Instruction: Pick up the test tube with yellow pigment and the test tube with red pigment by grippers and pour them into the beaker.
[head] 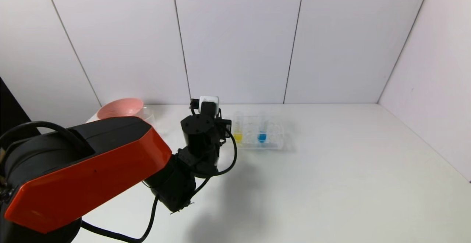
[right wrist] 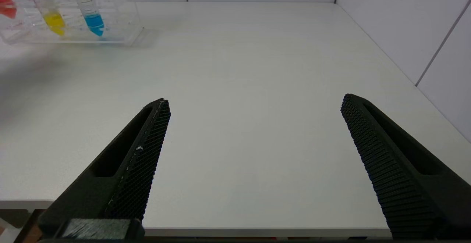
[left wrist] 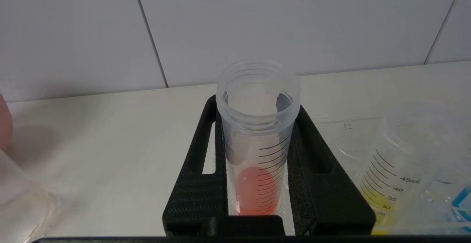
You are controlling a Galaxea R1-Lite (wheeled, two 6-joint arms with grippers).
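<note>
Jaws of the left gripper (left wrist: 257, 184) are clamped on the test tube with red pigment (left wrist: 257, 140), one black finger on each side of the tube wall, with the grip well below the open rim. Tube orientation: long axis upright, mouth up, rounded tip down, red-orange liquid pooled in the tip between the fingers. In the head view the gripper body hides the tube; the arm stands just beside the clear tube rack (head: 274, 140), on its left end.

Current step, as judged: the red tube is gripped but not yet poured. It stands just beside the test tube with yellow pigment (left wrist: 386, 184); whether its tip has cleared the rack cannot be told. The next move calls for carrying the tube, kept upright, toward the beaker (left wrist: 18, 199), which shows only as a clear wall at the edge of the left wrist view, near the pink bowl (head: 121, 109). Then tilt the mouth over the beaker rim.

The yellow tube stands upright in the rack next to the blue-tipped tube (head: 262, 132).

The right gripper (right wrist: 254, 105) idles well apart from the rack, fingers spread wide, holding nothing.
</note>
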